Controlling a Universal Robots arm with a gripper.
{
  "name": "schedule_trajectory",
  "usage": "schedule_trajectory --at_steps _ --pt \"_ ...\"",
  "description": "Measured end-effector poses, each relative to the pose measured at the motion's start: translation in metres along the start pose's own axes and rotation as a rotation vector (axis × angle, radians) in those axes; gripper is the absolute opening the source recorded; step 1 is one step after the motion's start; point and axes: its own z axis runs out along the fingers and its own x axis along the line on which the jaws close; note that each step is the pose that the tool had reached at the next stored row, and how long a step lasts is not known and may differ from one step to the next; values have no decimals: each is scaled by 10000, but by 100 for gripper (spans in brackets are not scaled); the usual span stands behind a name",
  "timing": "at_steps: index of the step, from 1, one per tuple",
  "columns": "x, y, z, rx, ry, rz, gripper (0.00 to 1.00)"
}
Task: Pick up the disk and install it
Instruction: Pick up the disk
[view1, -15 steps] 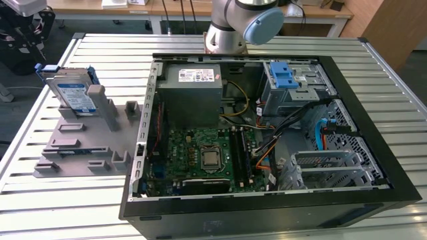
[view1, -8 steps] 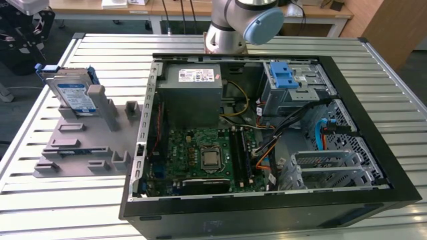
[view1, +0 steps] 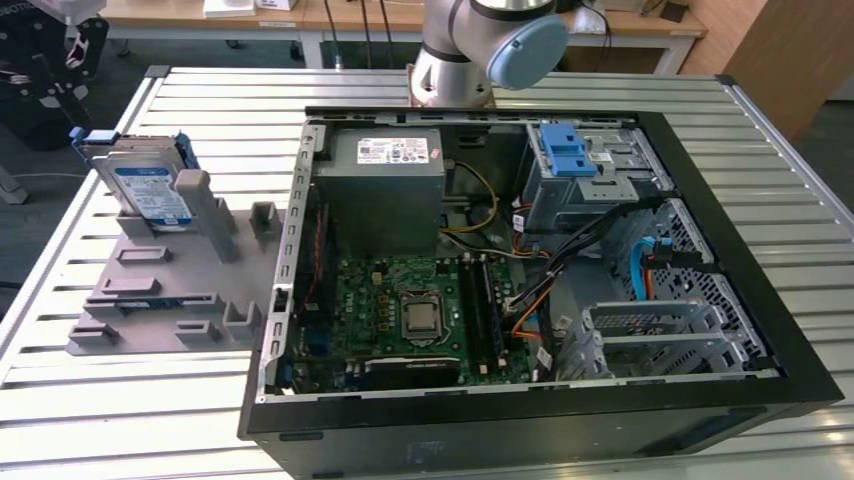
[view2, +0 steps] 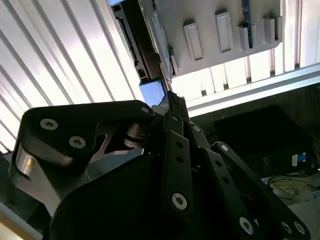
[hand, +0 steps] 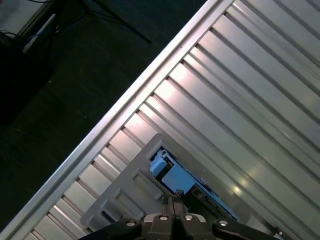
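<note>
The gripper (hand: 172, 200), seen from behind its black linkages in both wrist views, has its two slim fingers drawn together at the tips (view2: 171, 100) with nothing held between them. It hangs in the air above the disk (hand: 175, 176), apart from it. In both wrist views the disk's blue-edged top (view2: 151, 92) appears just beyond the fingertips. In the exterior view the disk (view1: 144, 190) stands upright on its edge, blue carrier rails along its sides. It is slotted into the far end of a grey moulded holder (view1: 160, 300) that lies on the slatted aluminium bench (view1: 200, 100), toward the exterior view's left. The holder's other slots and raised blocks (view2: 225, 45) show in the second wrist view, and its pale corner (hand: 125, 195) in the first wrist view, close to the bench's edge (hand: 150, 100) with dark floor beyond. Beside the holder, well apart from the disk, an open black computer case (view1: 534, 410) lies on its side on the bench. Inside it are a grey power supply (view1: 387, 170), a green motherboard (view1: 400, 300) and, toward the exterior view's right, a metal drive cage (view1: 587, 175) with two blue tabs. The arm's base (view1: 467, 50) rises behind the case at the bench's far side.
</note>
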Motion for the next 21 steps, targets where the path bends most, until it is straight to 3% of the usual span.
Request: schedule_trajectory --at_steps 14,18,21 --pt "0 0 5 -1 77 -2433 11" --pt "0 0 5 -3 90 -2845 11" --pt "-1 0 5 -3 92 -2883 11"
